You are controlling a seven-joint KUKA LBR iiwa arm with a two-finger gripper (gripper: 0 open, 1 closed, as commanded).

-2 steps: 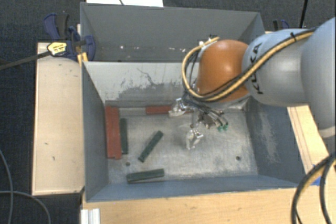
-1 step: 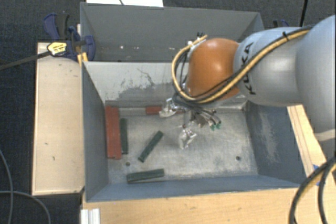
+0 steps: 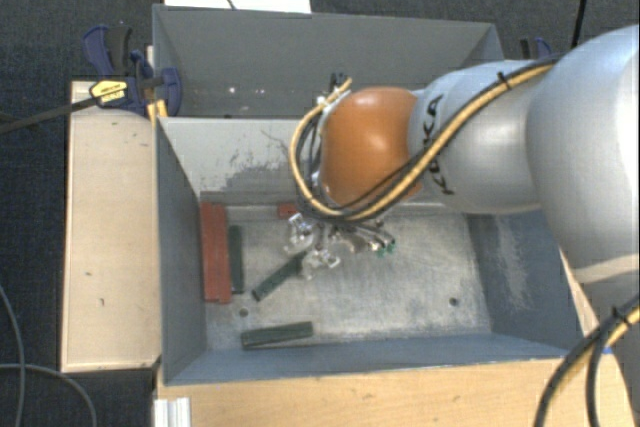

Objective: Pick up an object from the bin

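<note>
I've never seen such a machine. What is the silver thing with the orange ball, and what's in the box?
It is a robot arm, seen by one camera looking down from above. The orange dome is a cover on its wrist. Under it the hand sits low in a grey metal bin, near the middle. On the bin's floor lie a reddish-brown block at the left, a thin dark stick beside it, a slanting dark stick by the hand, and a dark flat bar along the near wall. Whether the hand holds anything, I cannot tell.
</note>
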